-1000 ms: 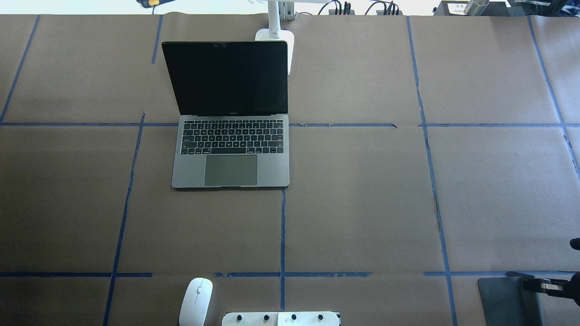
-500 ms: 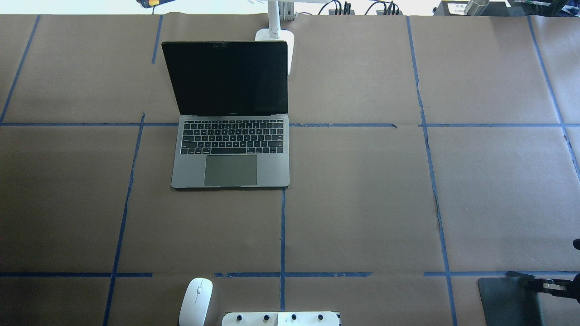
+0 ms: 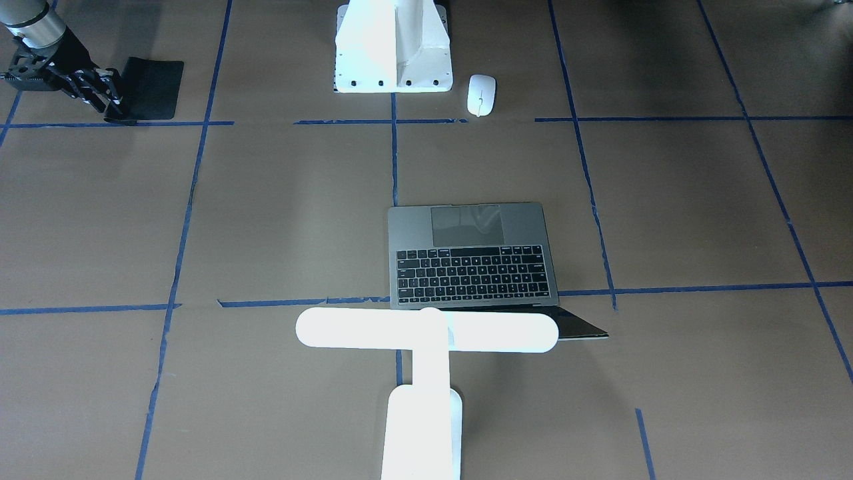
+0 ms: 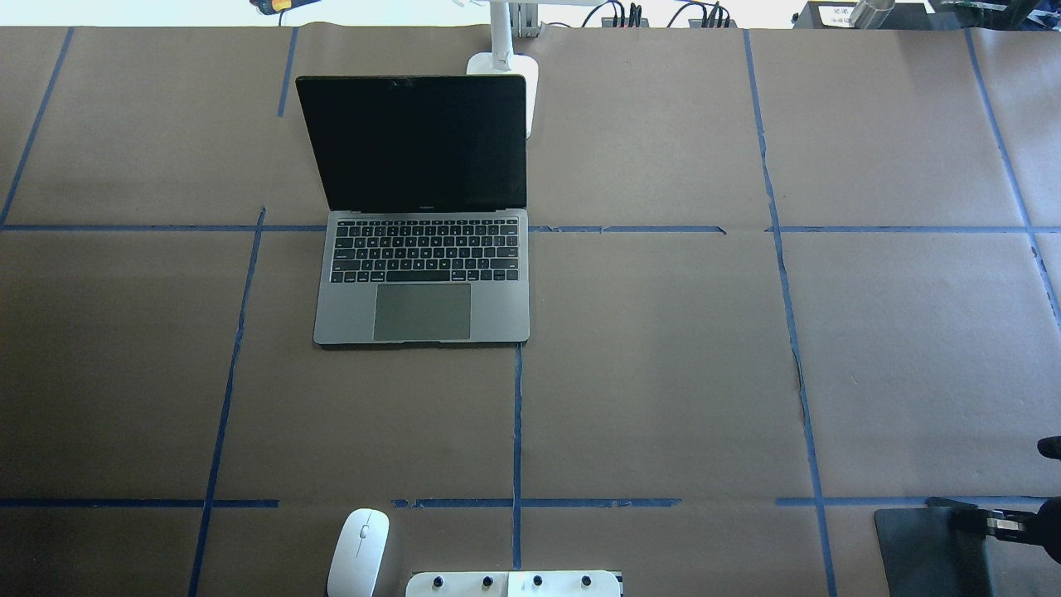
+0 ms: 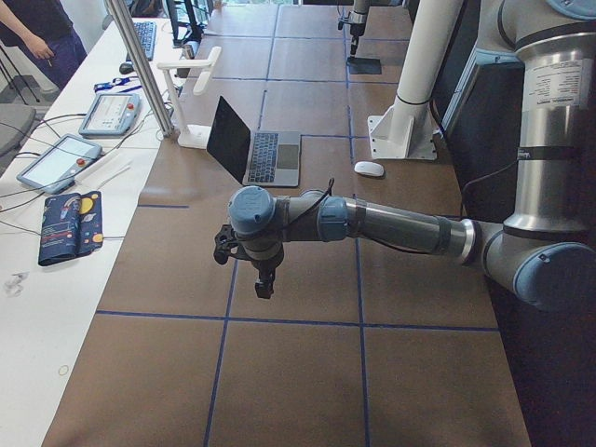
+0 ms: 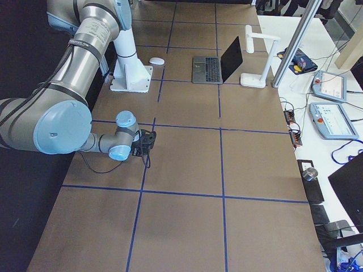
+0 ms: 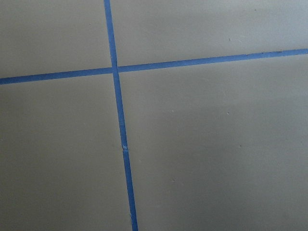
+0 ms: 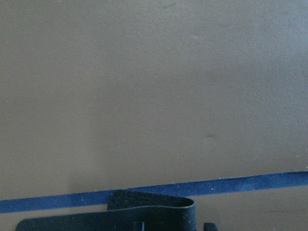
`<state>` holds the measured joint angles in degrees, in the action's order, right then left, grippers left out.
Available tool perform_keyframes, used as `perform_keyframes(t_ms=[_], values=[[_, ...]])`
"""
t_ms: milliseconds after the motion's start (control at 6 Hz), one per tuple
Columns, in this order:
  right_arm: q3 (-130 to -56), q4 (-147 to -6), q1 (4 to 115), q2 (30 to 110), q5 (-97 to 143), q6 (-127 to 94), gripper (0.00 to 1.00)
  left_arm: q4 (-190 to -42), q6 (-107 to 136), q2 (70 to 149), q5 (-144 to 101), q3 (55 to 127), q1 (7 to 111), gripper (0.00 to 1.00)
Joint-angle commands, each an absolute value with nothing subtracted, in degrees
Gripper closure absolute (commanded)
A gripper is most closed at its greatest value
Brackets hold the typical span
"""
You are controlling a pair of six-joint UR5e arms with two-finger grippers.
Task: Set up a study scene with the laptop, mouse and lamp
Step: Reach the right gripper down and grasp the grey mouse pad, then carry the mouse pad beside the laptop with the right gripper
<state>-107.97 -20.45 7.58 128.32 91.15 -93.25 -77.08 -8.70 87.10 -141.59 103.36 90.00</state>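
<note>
The laptop [image 4: 423,311] stands open left of centre, its dark screen upright. Behind its screen rises the white lamp [image 3: 426,330], whose base [image 4: 507,73] shows past the lid's far right corner. The white mouse [image 4: 358,551] lies at the near edge, beside the robot's pedestal. At the near right corner my right gripper [image 4: 986,524] is low over the black mouse pad [image 4: 916,547], part open at the pad's edge, which curls up in the right wrist view [image 8: 144,214]. My left gripper [image 5: 264,279] hangs over bare paper far to the left; I cannot tell if it is open or shut.
The white flared pedestal [image 3: 393,47] with bolt holes sits at the robot's side of the table. Brown paper with blue tape lines [image 7: 120,139] covers the table. Tablets, cables and a person are at the far side bench [image 5: 102,116].
My right gripper drifted a little to the right, then back left over the mouse pad. Laptop, mouse and lamp have not moved.
</note>
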Motion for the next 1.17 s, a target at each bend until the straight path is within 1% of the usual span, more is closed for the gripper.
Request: perform_keyframes(t_ms=[0,167,333,500,833,1000], values=[[-107.0,-20.5,7.6,127.6,91.1,-93.3,0.52,-77.1,-8.7,87.1,-141.6,103.4,90.0,0.00],[-107.0,-20.4,7.7,127.6,91.1,-93.3,0.95,-77.1,-8.7,86.8,-141.6,103.5,90.0,0.00],[-107.3,-20.3,7.8,127.6,91.1,-93.3,1.00,-77.1,-8.7,86.3,-141.6,104.2,90.0,0.00],[-107.6,-20.1,7.9,127.6,91.1,-93.3,1.00,-77.1,-8.7,85.7,-141.6,104.5,90.0,0.00],[-111.1,-20.0,9.0,128.2,91.1,-93.3,1.00,-77.1,-8.7,85.6,-141.7,104.9,90.0,0.00],[-111.4,-20.0,13.1,126.6,92.4,-93.3,1.00,-77.1,-8.7,85.6,-141.7,104.9,90.0,0.00]])
